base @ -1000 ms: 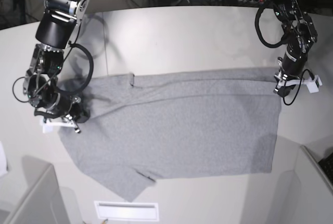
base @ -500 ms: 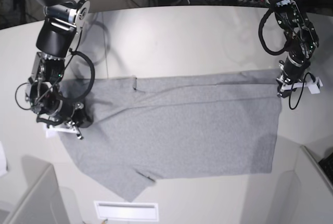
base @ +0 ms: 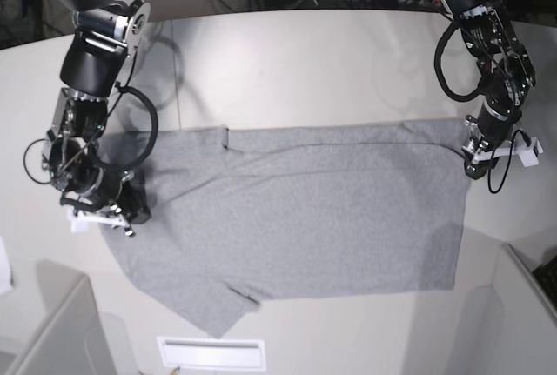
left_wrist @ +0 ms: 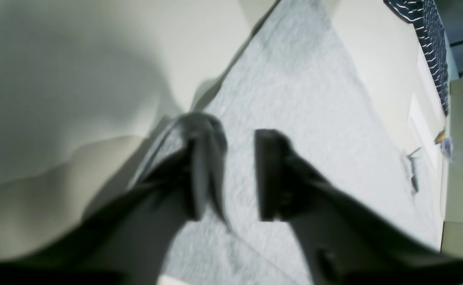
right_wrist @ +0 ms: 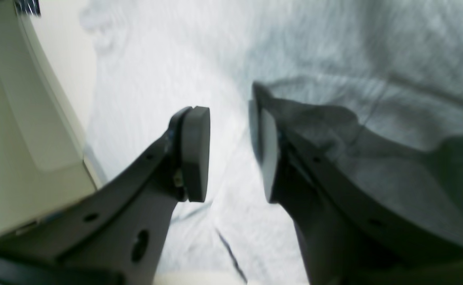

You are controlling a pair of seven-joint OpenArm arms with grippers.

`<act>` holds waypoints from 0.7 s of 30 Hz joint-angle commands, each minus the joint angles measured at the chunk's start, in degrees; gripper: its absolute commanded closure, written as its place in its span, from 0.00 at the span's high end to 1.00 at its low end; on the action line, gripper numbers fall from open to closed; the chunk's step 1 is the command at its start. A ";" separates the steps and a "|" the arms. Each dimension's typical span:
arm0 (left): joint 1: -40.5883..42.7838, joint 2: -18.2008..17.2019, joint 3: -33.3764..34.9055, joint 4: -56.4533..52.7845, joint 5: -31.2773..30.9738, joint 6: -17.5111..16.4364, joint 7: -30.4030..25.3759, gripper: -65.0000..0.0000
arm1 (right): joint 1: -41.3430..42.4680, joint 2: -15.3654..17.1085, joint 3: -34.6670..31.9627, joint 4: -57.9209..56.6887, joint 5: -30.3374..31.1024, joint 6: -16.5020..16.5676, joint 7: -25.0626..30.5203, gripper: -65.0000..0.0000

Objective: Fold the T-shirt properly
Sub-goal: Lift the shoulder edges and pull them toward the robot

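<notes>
T-shirt point(base: 296, 218) lies with its top long side folded over toward the middle, plain grey side up, mid-frame in the base view on the pale table point(base: 287, 62); long axis runs left-right across the frame, straight hem edge at the right, one short sleeve poking toward the lower left near the bottom edge, collar at the left end; no lettering, brand or label readable on the visible side; left gripper point(left_wrist: 229, 174) sits at the shirt's upper right corner in the base view; wrist view shows its jaws parted, a bit of grey fabric draped over one finger point(left_wrist: 200, 166), nothing pinched between the pads; right gripper point(right_wrist: 229, 150) is at the shirt's left edge in the base view; jaws apart with a clear gap, cloth lying underneath and bunched against one finger point(right_wrist: 267, 154), not clamped.
</notes>
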 commanded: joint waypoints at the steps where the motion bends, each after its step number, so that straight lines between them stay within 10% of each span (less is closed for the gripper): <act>1: -0.94 -0.79 -0.23 0.81 -0.68 -0.55 -0.80 0.38 | 0.80 0.69 0.29 1.25 0.96 0.35 0.90 0.32; 9: -4.72 -0.97 -0.32 -0.24 -0.59 -0.64 -1.06 0.64 | -8.34 -0.98 0.38 16.46 1.05 0.27 5.65 0.32; 15: 3.98 -1.49 -0.32 12.50 -0.68 -0.99 -1.06 0.65 | -21.79 -3.53 0.47 34.92 1.40 -10.55 13.21 0.32; 21: 15.59 2.64 -6.91 19.10 -1.74 -1.70 -4.05 0.60 | -32.08 -6.26 0.56 42.57 1.49 -11.51 17.34 0.33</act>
